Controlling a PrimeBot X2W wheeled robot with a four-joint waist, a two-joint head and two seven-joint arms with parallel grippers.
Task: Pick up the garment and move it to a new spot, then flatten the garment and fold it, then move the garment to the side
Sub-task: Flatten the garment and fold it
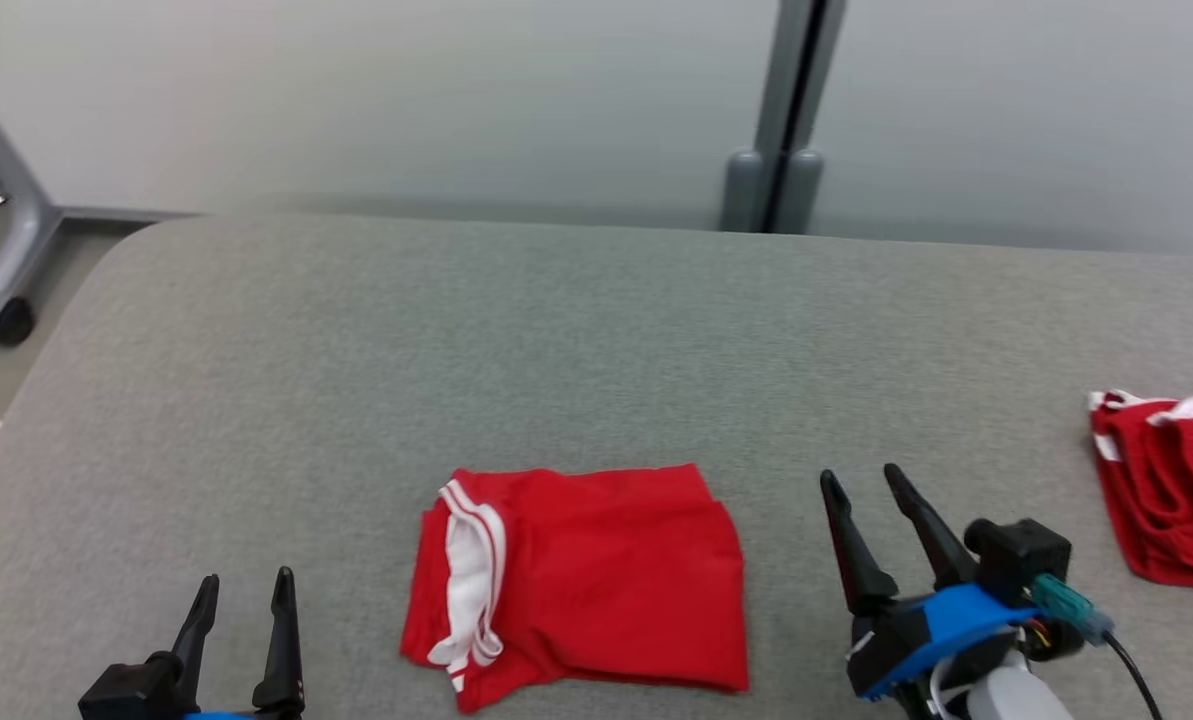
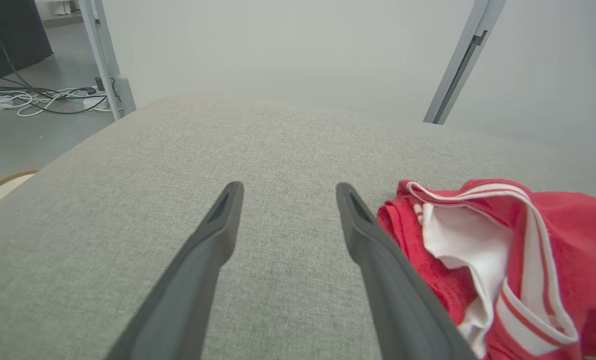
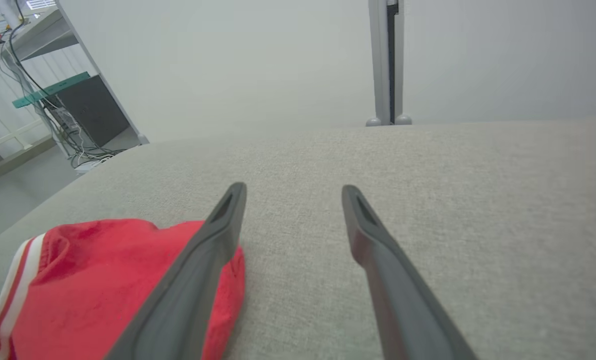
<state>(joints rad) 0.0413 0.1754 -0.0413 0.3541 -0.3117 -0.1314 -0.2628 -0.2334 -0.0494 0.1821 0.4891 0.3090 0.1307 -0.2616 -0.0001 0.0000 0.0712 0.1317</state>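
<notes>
Red garment (image 1: 586, 575), folded, white-striped waistband to the left, lying on grey fabric surface (image 1: 596, 330) between left tool (image 1: 247, 577) and right tool (image 1: 862, 475), both spread wide, holding nothing; another red cloth (image 1: 1171, 490) at far right.

A lab-like workroom: pale partition panels (image 1: 456, 100), tangled floor cables (image 2: 43, 97), a castered frame (image 1: 6, 320).

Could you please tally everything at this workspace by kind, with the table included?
Red fabric garments with white trim: 2, the folded garment in the middle and the bunched garment at the right edge
Dark two-fingered grippers: 2, left gripper and right gripper, both open and empty
Grey fabric-covered table: 1
Total: 5
</notes>
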